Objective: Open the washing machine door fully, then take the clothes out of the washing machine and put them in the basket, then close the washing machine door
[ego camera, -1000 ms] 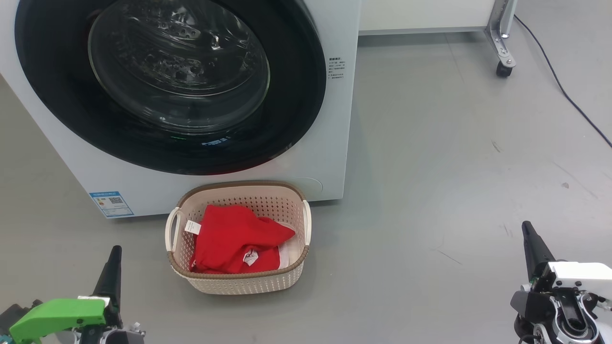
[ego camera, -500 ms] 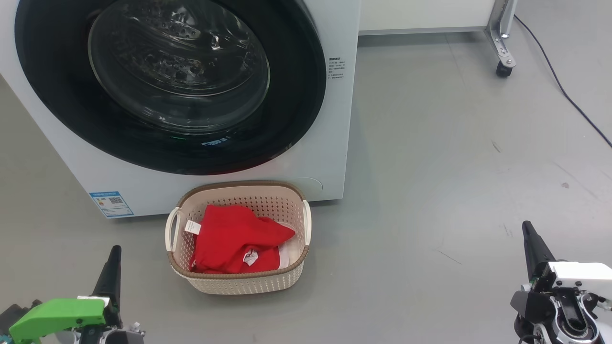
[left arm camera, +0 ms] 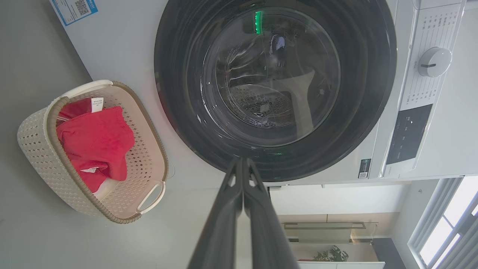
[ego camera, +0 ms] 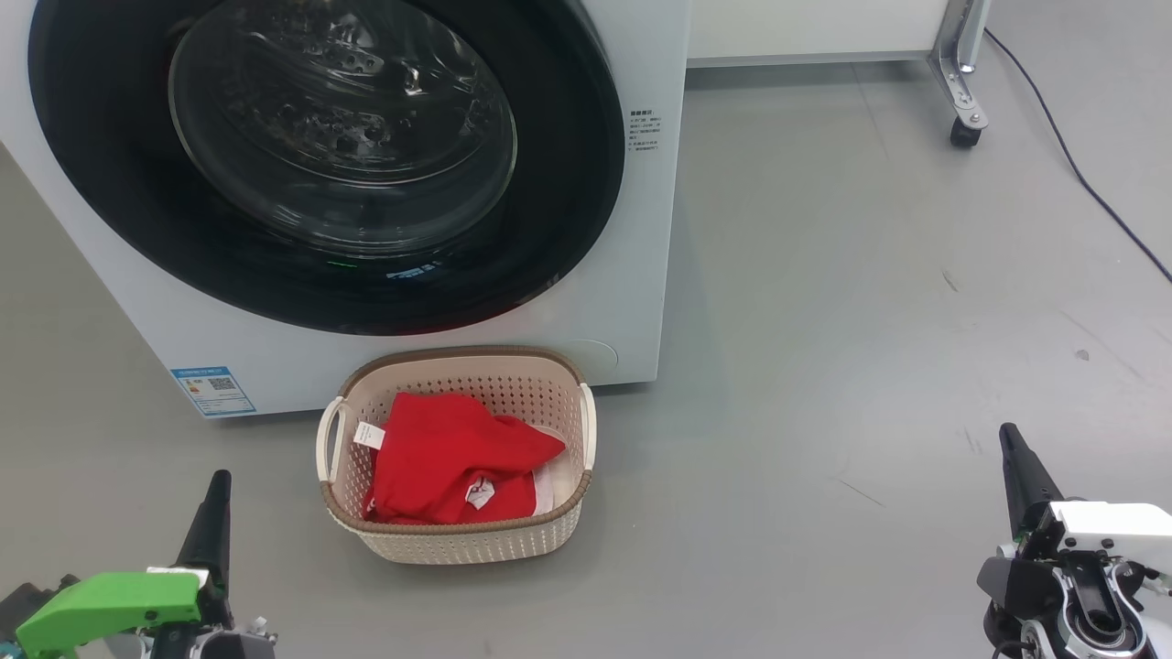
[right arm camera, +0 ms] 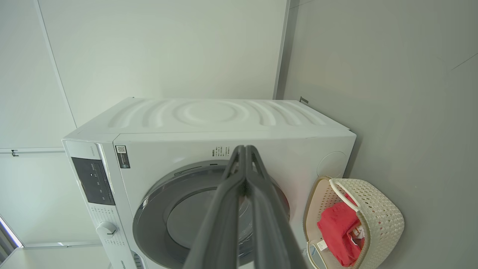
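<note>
The white washing machine point(ego camera: 632, 275) stands ahead with its round black washing machine door point(ego camera: 330, 165) flush against its front. Red clothes point(ego camera: 449, 458) lie in the cream basket point(ego camera: 458, 540) on the floor just before it. At the lower left, well back from the basket, my left gripper point(ego camera: 218, 485) is shut with nothing in it. My right gripper point(ego camera: 1009, 437) is shut and empty at the lower right, far from the machine. The left wrist view shows the door point(left arm camera: 276, 86), basket point(left arm camera: 37, 142) and clothes point(left arm camera: 95, 138) beyond my shut fingers point(left arm camera: 242, 194). Through the glass, nothing red shows in the drum.
Grey floor point(ego camera: 824, 320) spreads to the right of the machine. A wheeled metal stand leg point(ego camera: 961, 82) and a black cable point(ego camera: 1080, 174) lie at the far right. A blue label sticker point(ego camera: 212, 391) marks the machine's lower left corner.
</note>
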